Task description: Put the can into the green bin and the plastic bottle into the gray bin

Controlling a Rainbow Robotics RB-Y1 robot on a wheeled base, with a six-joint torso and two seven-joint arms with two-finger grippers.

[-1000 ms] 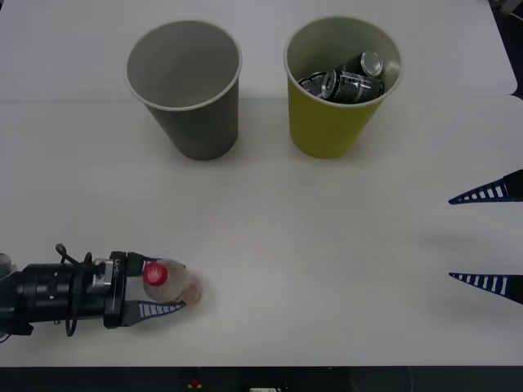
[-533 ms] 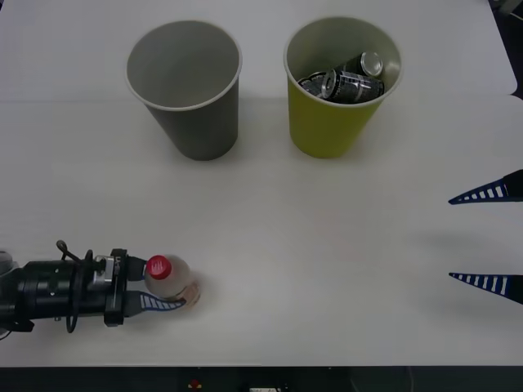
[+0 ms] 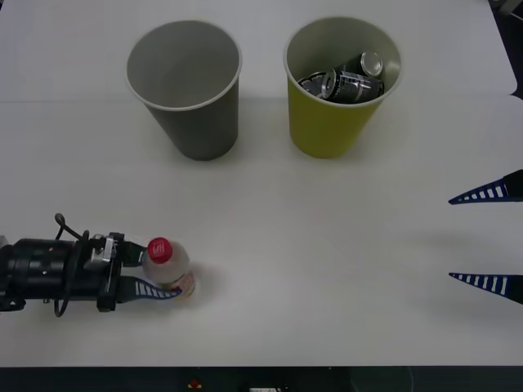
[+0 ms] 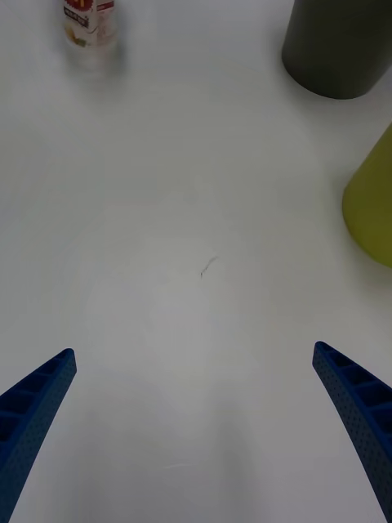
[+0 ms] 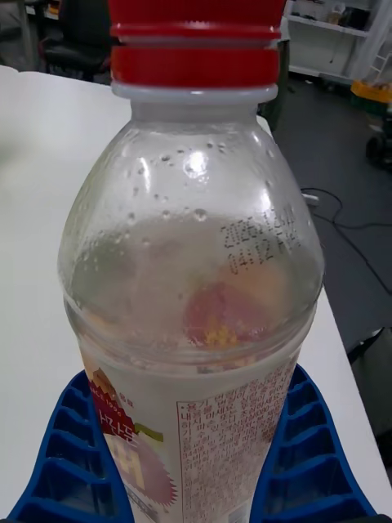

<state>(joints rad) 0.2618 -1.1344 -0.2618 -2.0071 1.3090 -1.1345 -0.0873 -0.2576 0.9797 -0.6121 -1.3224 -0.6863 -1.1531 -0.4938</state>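
My left gripper (image 3: 155, 278) is shut on the plastic bottle (image 3: 168, 263), near the table's front left. The bottle is clear with a red cap and stands upright. In the left wrist view the bottle (image 5: 192, 270) sits between the blue fingers (image 5: 57, 458). The gray bin (image 3: 186, 90) stands at the back left with nothing in it. The green bin (image 3: 337, 114) stands to its right and holds at least three dark cans (image 3: 347, 77). My right gripper (image 3: 484, 238) waits open at the right edge. The right wrist view shows that gripper (image 4: 194, 351), the bottle (image 4: 90, 24), the gray bin (image 4: 339, 49) and the green bin (image 4: 371, 204).
The white table (image 3: 327, 245) is bare between the bottle and the two bins. Its front edge runs just below the left arm. In the left wrist view the table's far edge (image 5: 327, 310) drops off to a room floor with cables.
The left gripper, still shut on the bottle, has moved a little away from the table's front edge. The bottle now stands straighter. The right arm has not moved.
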